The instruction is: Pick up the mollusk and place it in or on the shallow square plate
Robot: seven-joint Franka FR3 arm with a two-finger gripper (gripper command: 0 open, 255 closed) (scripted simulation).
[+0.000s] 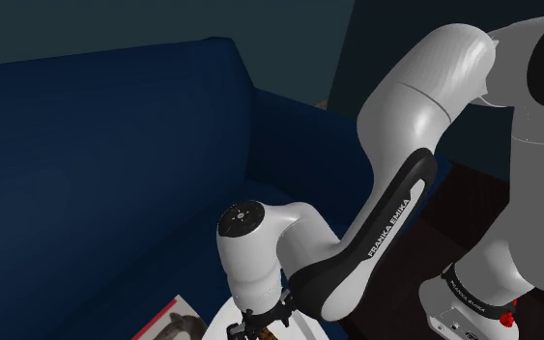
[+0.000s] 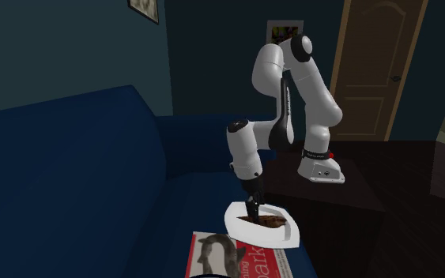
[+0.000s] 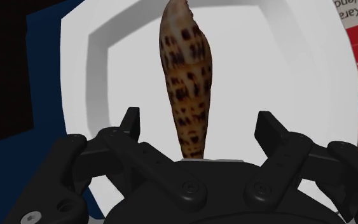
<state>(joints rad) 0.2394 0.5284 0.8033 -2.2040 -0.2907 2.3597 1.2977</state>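
Mollusk [image 3: 184, 76], a slender brown-spotted shell, lies on white plate [image 3: 285, 83] beneath open, empty gripper [image 3: 198, 117].

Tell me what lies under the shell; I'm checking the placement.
The spotted shell lies on the flat floor of the white plate, between the open jaws. The contact patch beneath it is covered by the shell.
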